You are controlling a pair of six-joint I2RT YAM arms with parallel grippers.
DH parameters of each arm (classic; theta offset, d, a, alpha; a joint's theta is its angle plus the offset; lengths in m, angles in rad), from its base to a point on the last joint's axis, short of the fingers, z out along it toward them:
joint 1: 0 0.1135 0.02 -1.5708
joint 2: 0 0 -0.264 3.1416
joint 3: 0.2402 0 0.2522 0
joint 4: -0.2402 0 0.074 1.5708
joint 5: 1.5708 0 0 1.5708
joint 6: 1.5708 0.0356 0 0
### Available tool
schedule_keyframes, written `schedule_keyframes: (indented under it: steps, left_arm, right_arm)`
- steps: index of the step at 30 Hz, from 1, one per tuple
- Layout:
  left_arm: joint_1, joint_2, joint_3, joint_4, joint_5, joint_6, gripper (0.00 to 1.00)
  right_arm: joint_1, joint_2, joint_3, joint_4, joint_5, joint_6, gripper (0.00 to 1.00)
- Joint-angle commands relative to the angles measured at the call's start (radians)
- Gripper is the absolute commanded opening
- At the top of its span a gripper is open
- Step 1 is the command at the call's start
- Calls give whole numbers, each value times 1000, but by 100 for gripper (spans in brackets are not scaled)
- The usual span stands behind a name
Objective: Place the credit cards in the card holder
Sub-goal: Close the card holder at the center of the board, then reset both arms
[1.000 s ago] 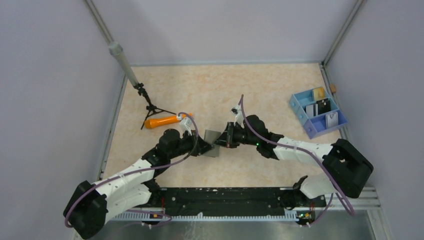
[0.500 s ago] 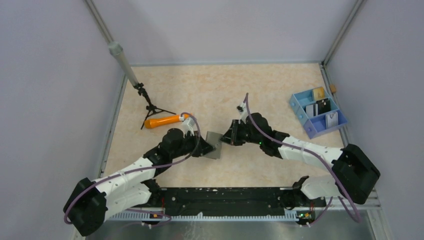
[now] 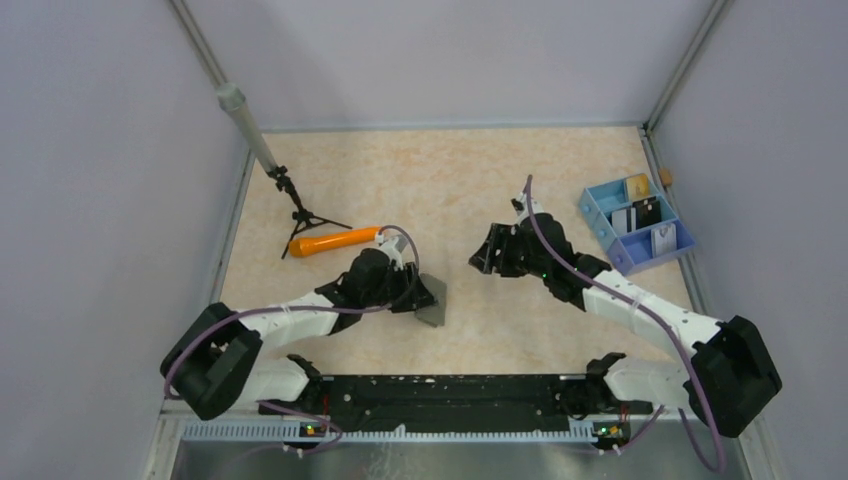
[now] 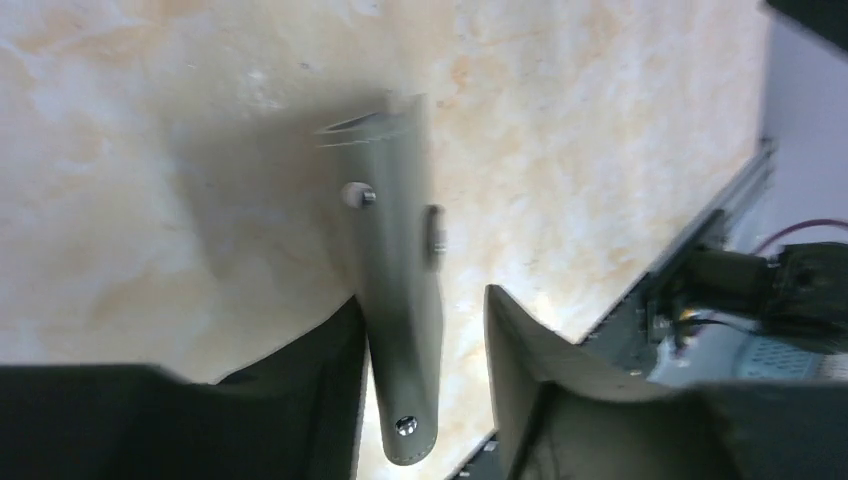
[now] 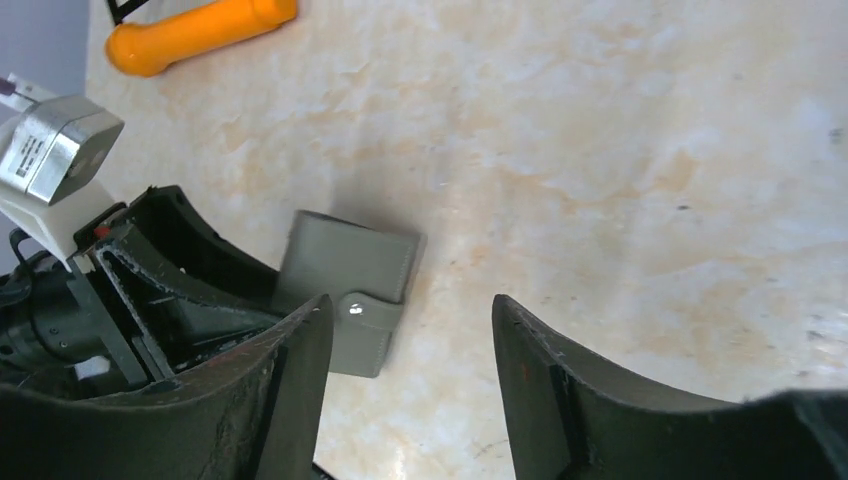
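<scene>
The grey card holder (image 3: 434, 305) is folded, its snap flap showing, low on the table left of centre. My left gripper (image 3: 425, 291) has its fingers either side of it. In the left wrist view the card holder (image 4: 395, 250) is edge-on against the left finger, with a gap to the right finger, so the left gripper (image 4: 423, 297) is open. My right gripper (image 3: 486, 257) hangs open and empty to its right. In the right wrist view the card holder (image 5: 350, 265) lies ahead of the right gripper (image 5: 411, 300). Black and white credit cards (image 3: 640, 214) stand in the tray.
A blue and lilac compartment tray (image 3: 598, 226) sits at the right edge. An orange stick (image 3: 335, 241) lies behind the left arm, next to a small black tripod (image 3: 303, 217) on a grey pole (image 3: 245, 125). The black base rail (image 3: 450, 392) runs along the near edge.
My right gripper has opened and pulled back to the right. The left gripper's jaws have widened, and it has moved down with the card holder.
</scene>
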Motion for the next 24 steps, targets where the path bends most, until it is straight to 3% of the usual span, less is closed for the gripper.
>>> schedule_keyframes:
  steps: [1, 5, 7, 14, 16, 20, 24]
  left_arm:
    - [34, 71, 39, 107, -40, 53, 60]
    - [116, 74, 45, 46, -64, 71, 89]
    - [164, 28, 42, -3, -85, 81, 98]
    - [338, -242, 168, -420, -275, 168, 99]
    - [379, -308, 216, -513, -402, 203, 99]
    - [405, -425, 239, -563, -551, 262, 99]
    - [415, -489, 224, -555, -587, 293, 99]
  right_arm:
    - [-70, -69, -17, -62, 48, -72, 62]
    - [-158, -109, -25, -118, 54, -108, 64]
    - [-191, -134, -25, -149, 66, -123, 64]
    - [-212, -290, -21, -238, 301, -175, 66]
    - [-212, -344, -20, -250, 363, -196, 66]
    - [-212, -458, -51, -217, 427, -263, 67]
    - [-212, -531, -77, -201, 459, -276, 68]
